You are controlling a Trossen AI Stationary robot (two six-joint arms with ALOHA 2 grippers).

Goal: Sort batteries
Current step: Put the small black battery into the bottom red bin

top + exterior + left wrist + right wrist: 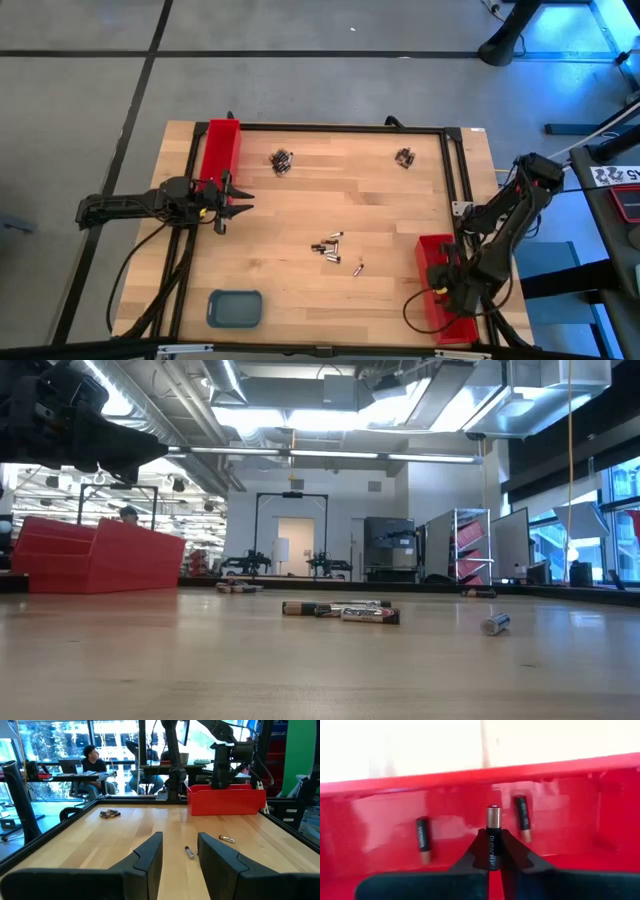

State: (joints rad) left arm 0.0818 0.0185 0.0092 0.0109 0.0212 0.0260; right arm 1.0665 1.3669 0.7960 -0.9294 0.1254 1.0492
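Now the right gripper (492, 862) is closed on one battery (492, 837), which stands up between its fingers over the right red tray (436, 252); two more cells (423, 840) lie on this tray's floor. Other batteries lie in the middle of the table (300, 210) as a loose group (328, 247), with two small heaps (282, 160) near the far edge. The left gripper (232, 208) waits half open and empty beside the left red tray (219, 150). A blue-grey tray (235, 308) sits at the near edge.

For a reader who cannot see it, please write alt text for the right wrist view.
The right hand holds a black cylindrical battery upright over the red plastic tray. Two more black batteries lie inside the tray.
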